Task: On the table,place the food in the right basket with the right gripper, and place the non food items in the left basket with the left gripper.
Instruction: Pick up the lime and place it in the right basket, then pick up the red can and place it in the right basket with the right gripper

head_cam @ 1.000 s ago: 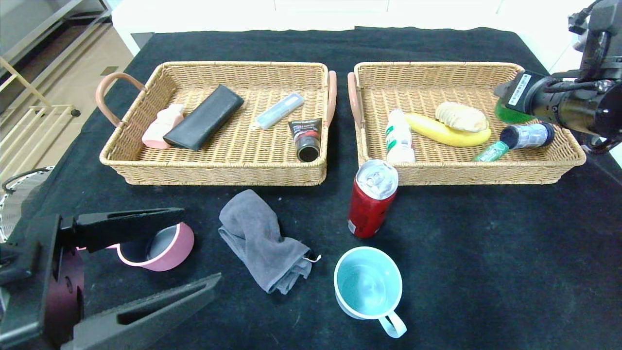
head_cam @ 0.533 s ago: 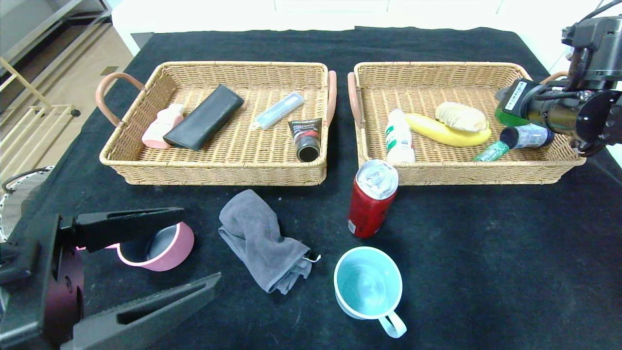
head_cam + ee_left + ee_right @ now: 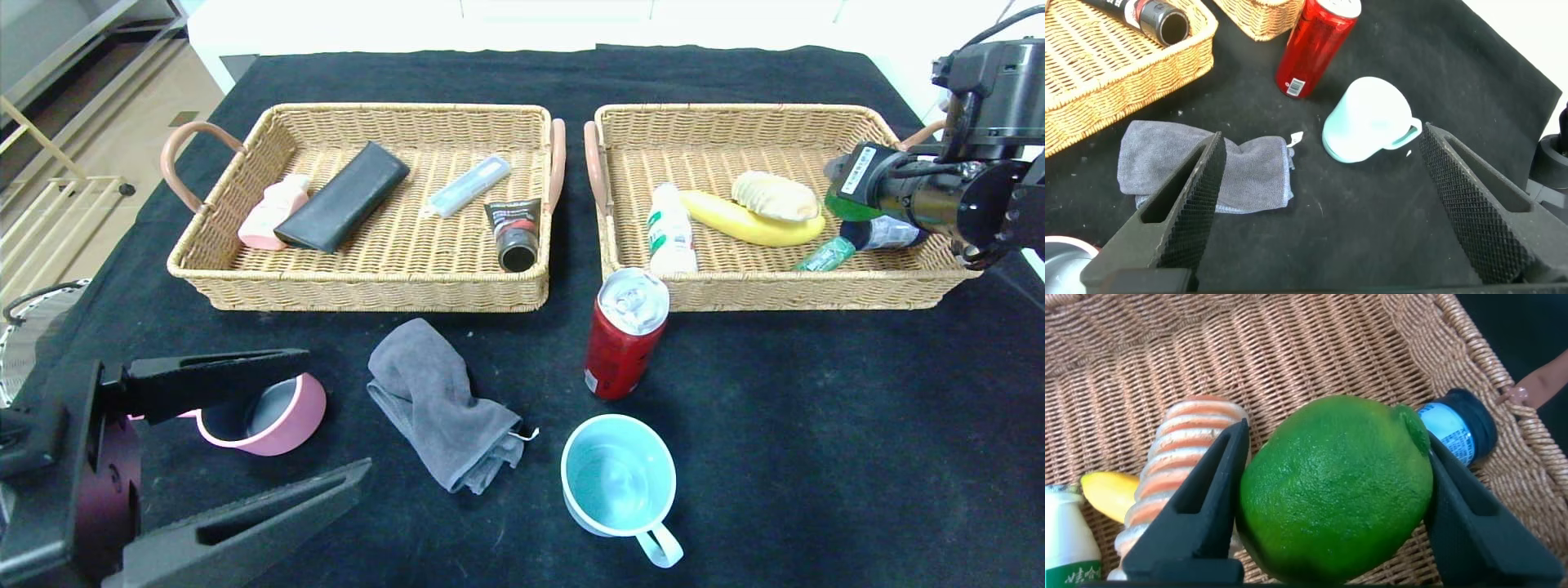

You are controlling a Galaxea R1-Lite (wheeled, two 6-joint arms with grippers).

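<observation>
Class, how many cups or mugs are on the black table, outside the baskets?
2. The pink cup lies near the left gripper, partly hidden behind its finger. The blue mug stands in front of the can. None other shows.

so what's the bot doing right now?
It is sorting table items into two wicker baskets. The right gripper hangs over the right-hand tan wicker basket with the round green lime between its fingers, above the ridged bread loaf and yellow banana. The left gripper is parked open near the grey cloth. The red drink can stands on the black table, not yet sorted.
</observation>
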